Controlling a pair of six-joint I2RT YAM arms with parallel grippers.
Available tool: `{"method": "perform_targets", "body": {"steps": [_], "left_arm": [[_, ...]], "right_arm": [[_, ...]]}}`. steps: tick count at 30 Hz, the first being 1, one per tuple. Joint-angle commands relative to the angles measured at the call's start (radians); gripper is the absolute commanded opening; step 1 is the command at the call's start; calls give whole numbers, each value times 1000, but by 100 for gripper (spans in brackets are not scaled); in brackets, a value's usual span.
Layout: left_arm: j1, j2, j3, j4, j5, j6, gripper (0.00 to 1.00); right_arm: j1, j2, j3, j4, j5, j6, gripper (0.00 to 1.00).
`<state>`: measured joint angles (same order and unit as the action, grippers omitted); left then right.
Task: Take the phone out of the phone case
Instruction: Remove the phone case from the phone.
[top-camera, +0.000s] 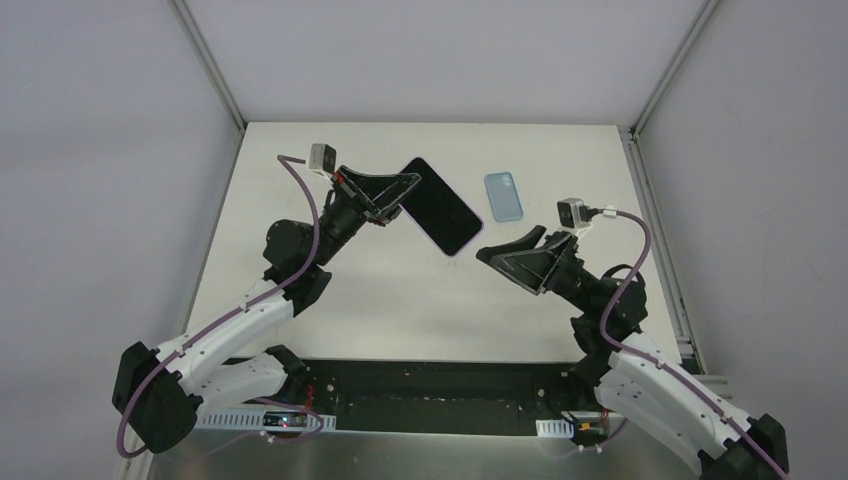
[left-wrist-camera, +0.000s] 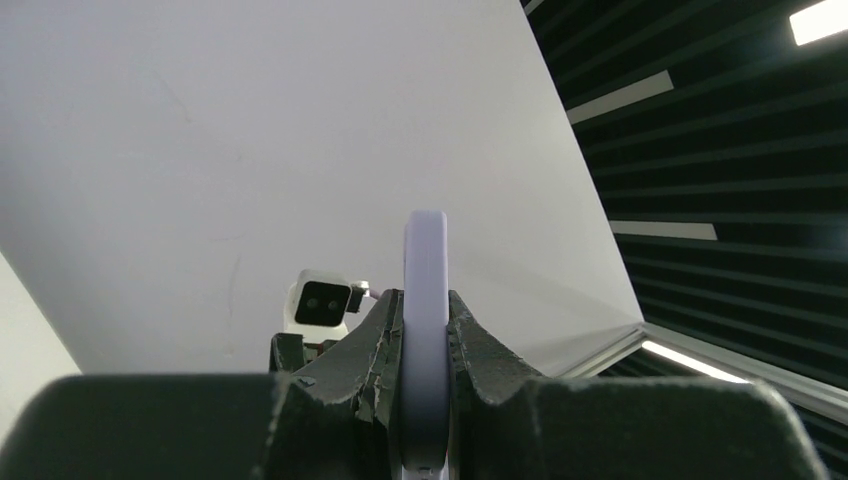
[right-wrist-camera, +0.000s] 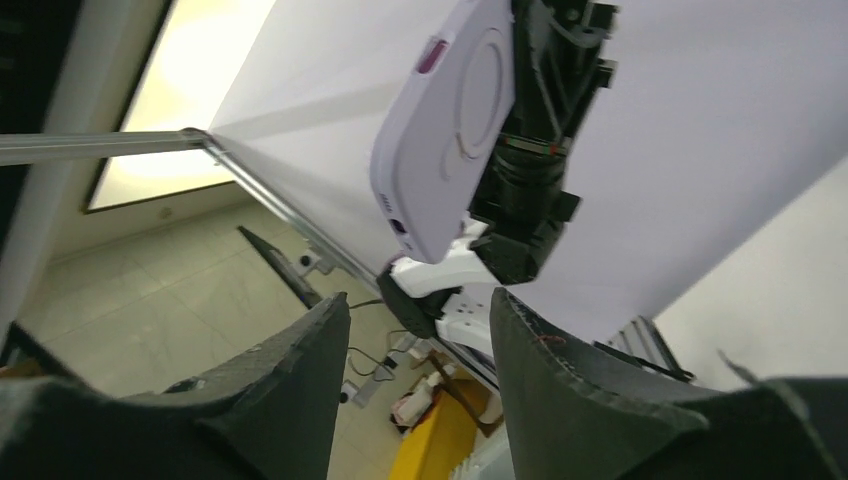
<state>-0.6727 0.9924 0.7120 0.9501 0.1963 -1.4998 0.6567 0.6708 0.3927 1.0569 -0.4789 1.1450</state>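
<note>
The phone (top-camera: 440, 205) is clamped by one edge in the closed left end effector (top-camera: 405, 197) and held at upper centre, seemingly lifted clear of the tabletop (top-camera: 400, 300). The right end effector (top-camera: 512, 242) is spread open below it, empty. A pale blue case (top-camera: 504, 196) is seen lying flat just right of the phone, apart from it.

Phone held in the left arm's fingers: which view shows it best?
Top external: the whole dark screen face of the phone shows, one edge pinched in the left fingers. The left wrist view gives only its lilac edge between the fingers; the right wrist view shows its pale back, partly cropped.
</note>
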Motion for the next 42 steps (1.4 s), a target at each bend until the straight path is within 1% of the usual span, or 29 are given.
{"method": "perform_targets", "body": {"steps": [1, 3, 5, 10, 11, 12, 13, 15, 18, 20, 22, 24, 26, 28, 31, 32, 34, 36, 38, 42], "left_arm": [[0, -29, 15, 105, -42, 56, 0], [-2, -32, 7, 89, -41, 88, 0], [-6, -39, -4, 69, -51, 127, 0], [-44, -62, -29, 33, -114, 245, 0], [-56, -70, -33, 30, -130, 278, 0], [-69, -78, -39, 27, -149, 310, 0], [-81, -86, -44, 24, -168, 347, 0], [-103, -99, -58, 14, -211, 391, 0], [-118, -113, -81, 1, -262, 418, 0], [-122, -126, -98, -4, -284, 437, 0], [-122, -149, -120, -13, -315, 459, 0], [-122, -183, -139, -46, -355, 490, 0], [-122, -221, -148, -105, -401, 518, 0], [-121, -256, -149, -177, -446, 532, 0], [-122, -269, -150, -237, -481, 539, 0], [-122, -271, -151, -247, -488, 540, 0], [-122, -270, -153, -267, -499, 542, 0], [-121, -274, -157, -285, -511, 540, 0], [-121, -286, -157, -299, -515, 549, 0], [-122, -315, -165, -327, -538, 565, 0]], "right_arm": [[-4, -91, 50, -267, 27, -155, 57], [-4, -132, 68, -415, 53, -216, 59], [-5, -171, 81, -543, 53, -216, 59], [-4, -218, 94, -698, 53, -216, 59], [-5, -220, 89, -716, 63, -246, 61], [-4, -220, 82, -726, 219, -263, 63], [-5, -218, 77, -737, 265, -256, 64], [-5, -198, 89, -792, 292, -242, 64], [0, -137, 159, -972, 308, -277, 64], [9, -130, 171, -1011, 345, -297, 65], [24, -144, 154, -1019, 392, -327, 68], [57, -149, 163, -1065, 460, -370, 72], [107, -113, 212, -1166, 581, -425, 75], [183, -40, 277, -1270, 721, -457, 77], [252, 70, 368, -1416, 909, -432, 80], [259, 92, 381, -1434, 944, -409, 81], [259, 101, 372, -1413, 928, -369, 82], [248, 85, 332, -1344, 848, -390, 91], [227, 66, 274, -1243, 779, -373, 91], [126, 55, 168, -1038, 566, -270, 88]]}}
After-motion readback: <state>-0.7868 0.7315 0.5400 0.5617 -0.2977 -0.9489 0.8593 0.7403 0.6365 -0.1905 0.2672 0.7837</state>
